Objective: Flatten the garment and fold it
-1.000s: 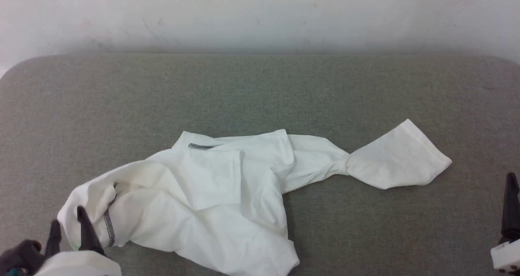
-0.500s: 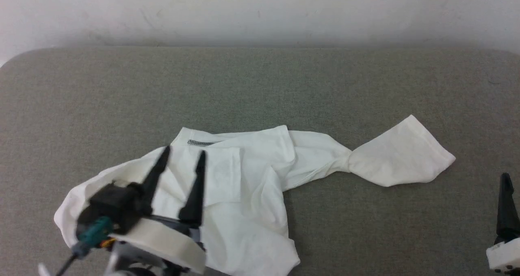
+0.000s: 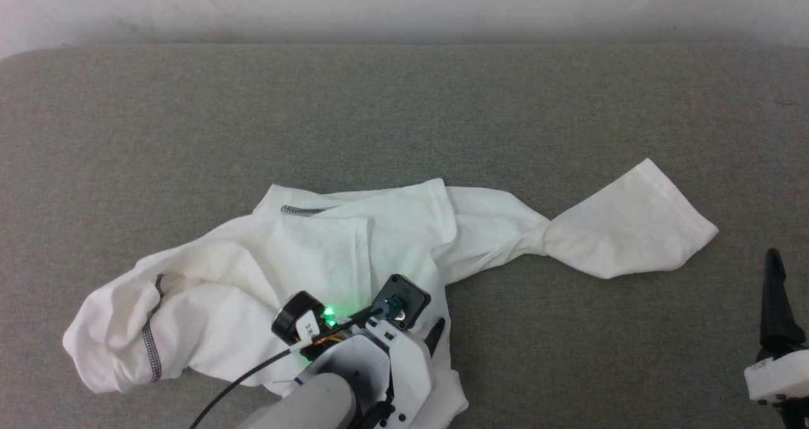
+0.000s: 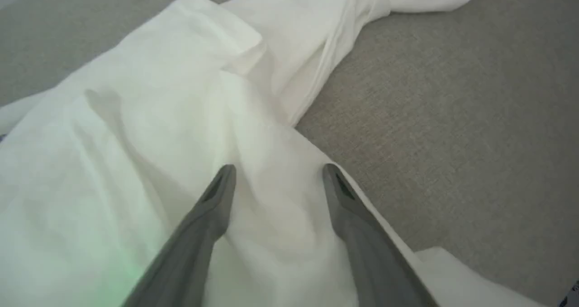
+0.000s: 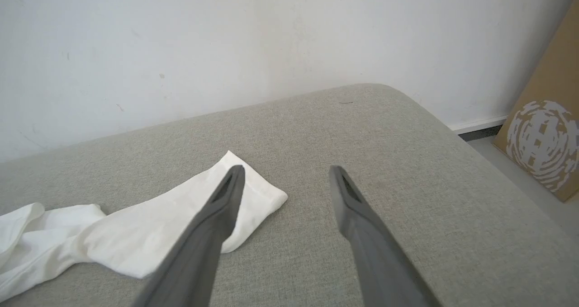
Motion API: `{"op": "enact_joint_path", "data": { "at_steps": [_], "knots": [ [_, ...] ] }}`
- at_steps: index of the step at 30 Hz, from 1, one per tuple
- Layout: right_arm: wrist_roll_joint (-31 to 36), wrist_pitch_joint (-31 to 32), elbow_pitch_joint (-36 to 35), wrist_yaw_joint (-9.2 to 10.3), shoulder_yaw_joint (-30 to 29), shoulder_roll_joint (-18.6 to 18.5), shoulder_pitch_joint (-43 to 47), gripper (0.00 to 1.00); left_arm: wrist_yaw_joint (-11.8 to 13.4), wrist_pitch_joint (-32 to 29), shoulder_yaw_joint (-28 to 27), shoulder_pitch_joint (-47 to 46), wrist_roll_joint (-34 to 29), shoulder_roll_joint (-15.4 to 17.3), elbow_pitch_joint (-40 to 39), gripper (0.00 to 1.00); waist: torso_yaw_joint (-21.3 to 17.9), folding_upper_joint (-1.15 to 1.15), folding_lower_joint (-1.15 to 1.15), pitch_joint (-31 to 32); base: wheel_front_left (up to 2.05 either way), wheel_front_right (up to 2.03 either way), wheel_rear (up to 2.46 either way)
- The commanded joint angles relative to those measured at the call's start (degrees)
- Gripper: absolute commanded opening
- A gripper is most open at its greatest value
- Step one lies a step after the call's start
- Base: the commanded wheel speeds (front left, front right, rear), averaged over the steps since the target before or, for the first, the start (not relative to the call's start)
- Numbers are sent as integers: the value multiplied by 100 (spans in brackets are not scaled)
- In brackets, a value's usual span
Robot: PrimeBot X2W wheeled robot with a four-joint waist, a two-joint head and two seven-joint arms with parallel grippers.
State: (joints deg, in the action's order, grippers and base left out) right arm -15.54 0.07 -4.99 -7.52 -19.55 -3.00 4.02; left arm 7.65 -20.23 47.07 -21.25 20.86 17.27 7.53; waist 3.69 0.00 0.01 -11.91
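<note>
The garment [image 3: 303, 258], a white long-sleeved shirt, lies crumpled on the grey padded table [image 3: 404, 113]. Dark zigzag stitching [image 3: 300, 210] shows at its far edge and again near its left end. One sleeve runs right through a twist [image 3: 543, 242] to a flat cuff [image 3: 638, 227]. My left arm's wrist [image 3: 354, 366] stands over the garment's near right edge. In the left wrist view, my left gripper [image 4: 278, 171] is open just above the white fabric [image 4: 135, 117], holding nothing. My right gripper [image 3: 772, 258] hovers right of the cuff [image 5: 253, 198], open [image 5: 286, 173] and apart from it.
A white wall [image 3: 404, 6] runs behind the table. The table's rounded right corner [image 5: 407, 99] drops to the floor, where a brown cardboard box [image 5: 543, 130] leans. Bare grey surface lies behind and to the right of the garment.
My left gripper opened and swung right from the garment's left end to its near right edge. The head camera tilted down. The right gripper moved slightly and sank a little.
</note>
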Motion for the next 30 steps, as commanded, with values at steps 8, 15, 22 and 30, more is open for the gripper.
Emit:
{"op": "enact_joint_path", "data": {
  "at_steps": [8, 15, 22, 30],
  "knots": [
    [-37, -2, 67, 3, 26, 13, -108, 100, -249, -120, 249, -264, -20, -214, 890, 0, -179, 0, -1, -96, 0, 0, 0],
    [-39, -9, 132, 3, -46, 13, -68, 100, -229, 771, -361, -422, 566, -692, 542, 0, -152, 0, -1, 130, 0, 0, 0],
    [-87, 9, 145, 3, -39, 13, -54, 100, -326, 1509, -704, -1031, 814, -1168, -309, 0, -172, 0, -1, 276, 0, 0, 0],
    [-150, -25, 196, 3, -22, 13, -32, 100, -459, 1341, -19, -1183, 1092, -1400, -649, 0, -316, 0, -1, 200, 0, 0, 0]
  ]
}}
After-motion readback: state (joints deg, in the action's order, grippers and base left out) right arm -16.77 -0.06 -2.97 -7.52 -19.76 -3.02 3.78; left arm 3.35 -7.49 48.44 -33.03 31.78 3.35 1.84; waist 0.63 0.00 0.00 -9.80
